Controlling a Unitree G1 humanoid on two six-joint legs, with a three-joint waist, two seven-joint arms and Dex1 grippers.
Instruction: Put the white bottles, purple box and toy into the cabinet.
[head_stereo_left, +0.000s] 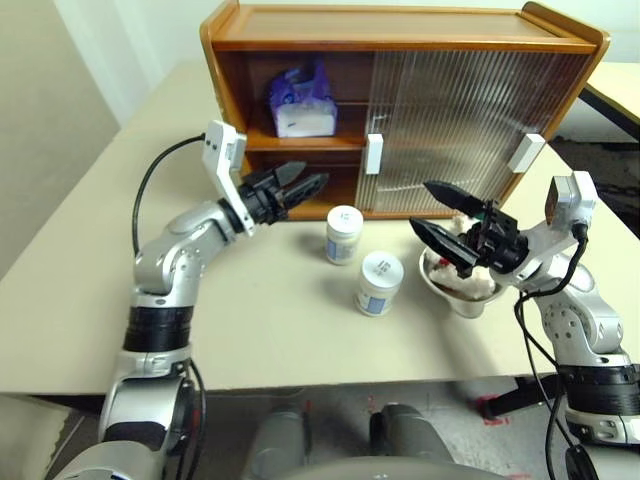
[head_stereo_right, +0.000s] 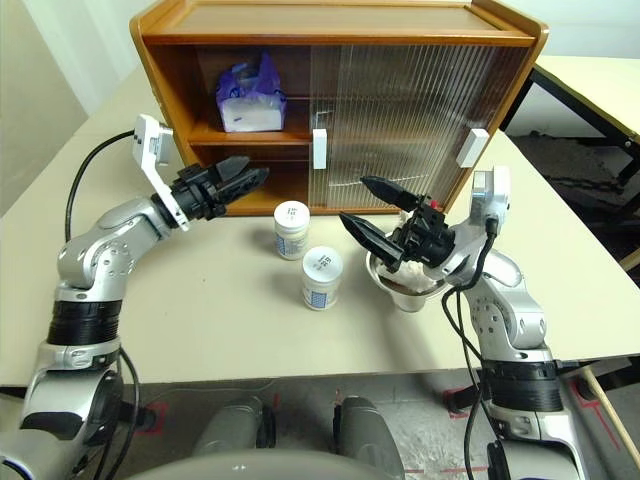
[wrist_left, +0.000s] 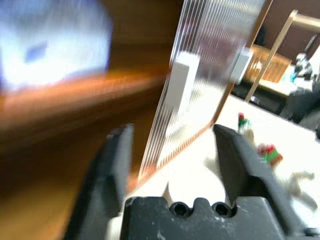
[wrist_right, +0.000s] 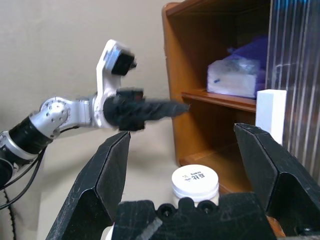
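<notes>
Your left hand (head_stereo_left: 300, 184) points level, forward and toward the right, fingers parted with nothing between them. Your right hand (head_stereo_left: 440, 212) angles slightly upward and toward the left, its two black fingers spread wide, also empty.

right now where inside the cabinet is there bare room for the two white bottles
The cabinet is open on its left half. The upper shelf holds the purple box, with little room beside it. The lower compartment under that shelf looks bare, and the left gripper hangs open just outside it. Crowded: the table in front, with both white bottles and the bowl.
</notes>
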